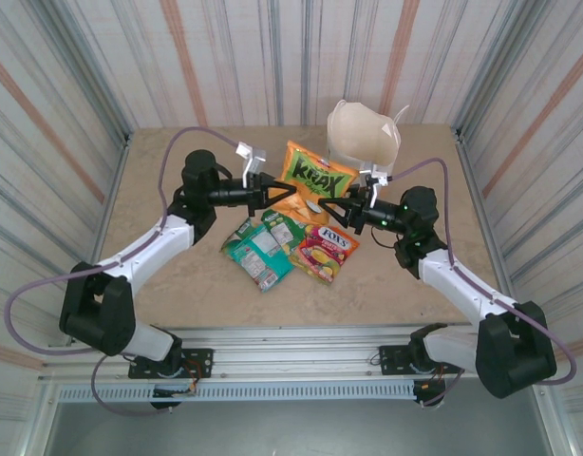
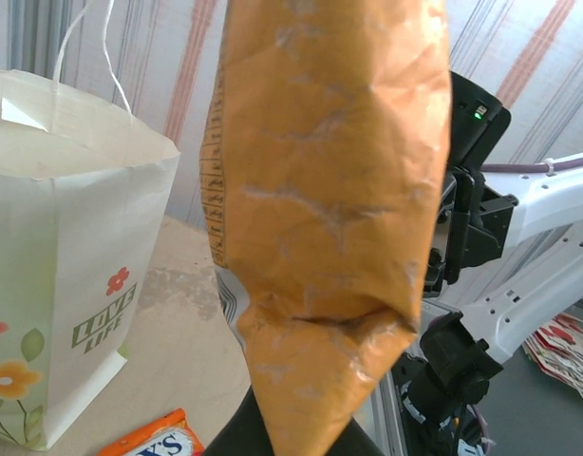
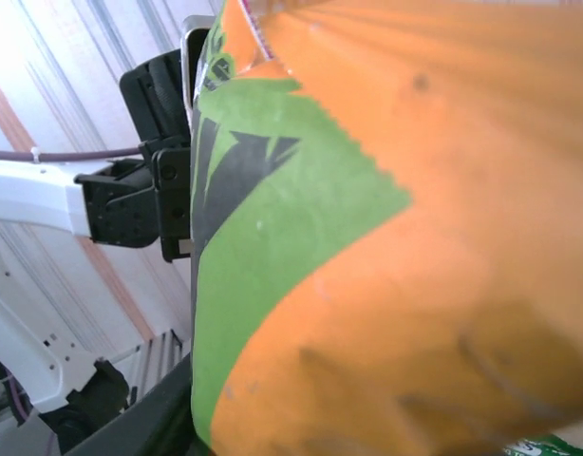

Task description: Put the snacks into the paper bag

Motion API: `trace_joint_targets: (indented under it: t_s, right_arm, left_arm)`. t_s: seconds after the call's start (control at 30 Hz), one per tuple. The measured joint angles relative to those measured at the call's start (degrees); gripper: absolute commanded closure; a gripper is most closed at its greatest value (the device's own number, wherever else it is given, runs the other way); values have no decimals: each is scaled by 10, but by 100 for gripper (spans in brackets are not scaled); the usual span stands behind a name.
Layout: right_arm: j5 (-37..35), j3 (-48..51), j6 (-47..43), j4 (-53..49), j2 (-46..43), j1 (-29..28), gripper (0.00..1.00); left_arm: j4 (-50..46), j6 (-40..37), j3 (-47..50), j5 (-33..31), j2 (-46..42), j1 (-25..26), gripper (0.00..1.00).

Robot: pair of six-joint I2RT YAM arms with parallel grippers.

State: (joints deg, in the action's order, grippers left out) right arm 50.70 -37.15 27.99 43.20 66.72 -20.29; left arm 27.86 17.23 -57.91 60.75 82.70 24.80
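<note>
Grips the orange Krax packet (image 1: 315, 174) by its lower edge with the left hand (image 1: 272, 194), clamped shut, above the tabletop (image 1: 178, 275) and near the upright paper bag (image 1: 363, 133). Meets the packet's other lower corner with the right hand (image 1: 328, 203); cannot tell whether closed. Fox's packet (image 1: 325, 249) and teal-green packet (image 1: 258, 249) flat on the tabletop.

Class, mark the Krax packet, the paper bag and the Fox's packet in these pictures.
Krax packet (image 1: 315, 174): top external view, on its green logo.
paper bag (image 2: 73, 237): left wrist view, on its printed front wall.
Fox's packet (image 1: 328, 249): top external view, middle of its red-pink face.
</note>
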Motion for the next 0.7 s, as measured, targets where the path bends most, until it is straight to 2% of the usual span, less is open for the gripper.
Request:
trace_joint_targets:
  t_s: [0.13, 0.27, 0.4, 0.47, 0.6, 0.7]
  right_arm:
    - [-6, 0, 0, -10, -3, 4, 77]
    - [-31, 0, -4, -36, -19, 5, 85]
    - [-54, 0, -17, -71, -44, 5, 90]
    - [-64, 0, -26, -93, -61, 5, 92]
    - [-96, -5, -43, -134, -91, 5, 94]
    - [-134, -15, -59, -174, -116, 5, 94]
  left_arm:
    - [-6, 0, -8, -9, 8, 3, 97]
    - [-9, -1, -12, -14, 15, 5, 88]
    - [-15, -5, -19, -28, 19, 6, 72]
    - [-24, -6, -23, -41, 20, 5, 52]
    - [-47, -4, -32, -74, 22, 5, 36]
    - [-72, -3, -41, -99, 22, 5, 33]
